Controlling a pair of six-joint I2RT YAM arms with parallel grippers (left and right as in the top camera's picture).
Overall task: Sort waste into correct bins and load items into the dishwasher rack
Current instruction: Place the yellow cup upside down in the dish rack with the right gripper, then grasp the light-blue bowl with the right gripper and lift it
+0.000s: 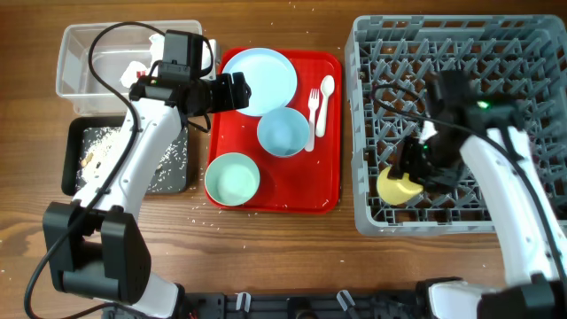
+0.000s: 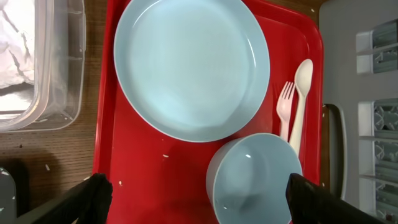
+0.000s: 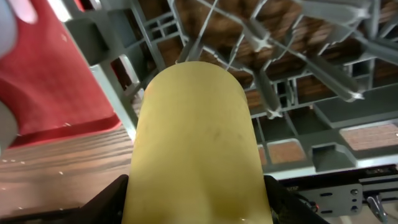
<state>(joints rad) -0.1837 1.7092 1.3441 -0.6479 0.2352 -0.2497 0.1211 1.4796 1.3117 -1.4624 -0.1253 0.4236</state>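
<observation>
My left gripper (image 1: 236,93) (image 2: 202,202) is open and empty over the red tray, at the near edge of the pale blue plate (image 1: 261,78) (image 2: 189,65). The pale blue bowl (image 1: 283,131) (image 2: 255,180), mint green bowl (image 1: 232,177), white fork (image 1: 312,111) (image 2: 284,109) and spoon (image 1: 325,97) (image 2: 301,93) lie on that tray. My right gripper (image 1: 416,168) (image 3: 196,202) is partly open around the yellow cup (image 1: 397,187) (image 3: 196,137), low in the front left of the grey dishwasher rack (image 1: 461,44). The napkin (image 1: 135,69) (image 2: 12,50) lies in the clear tub (image 1: 75,44) (image 2: 59,74).
The flat red tray (image 1: 297,186) (image 2: 155,180) sits between the bins and the rack. The black tray (image 1: 69,164) in front of the clear tub holds food scraps (image 1: 102,142). Crumbs lie on the wooden table (image 1: 204,217) near the red tray's front left corner.
</observation>
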